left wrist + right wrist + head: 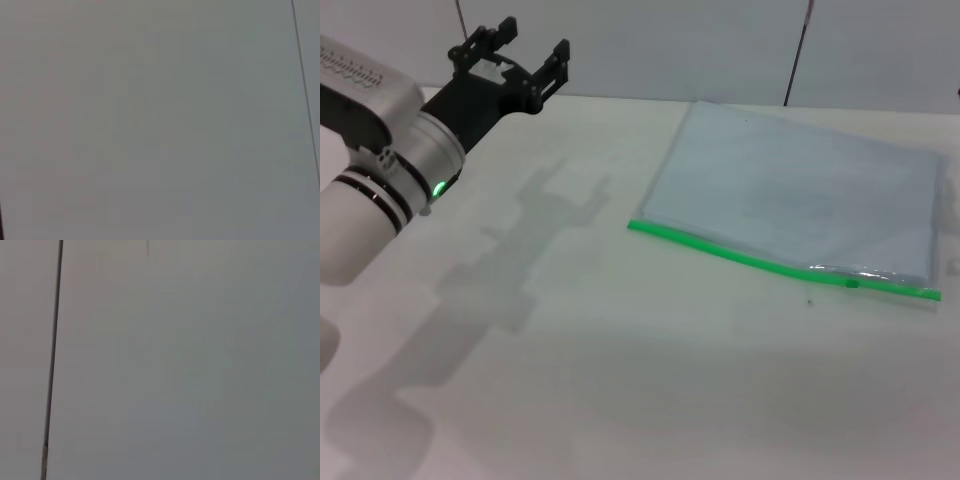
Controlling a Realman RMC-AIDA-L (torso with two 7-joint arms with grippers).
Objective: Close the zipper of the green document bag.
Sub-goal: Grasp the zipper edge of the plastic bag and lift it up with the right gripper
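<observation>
The green document bag lies flat on the white table at the right, a pale blue-grey translucent pouch. Its zipper is the bright green strip along the near long edge, with a small green slider tab close to the right end. My left gripper is raised at the far left, well away from the bag, open and empty. The right gripper is out of view. Both wrist views show only a plain grey wall with a thin dark line.
A white wall with thin dark seams rises behind the table's far edge. Bare table surface stretches between the left arm and the bag, crossed by the arm's shadow.
</observation>
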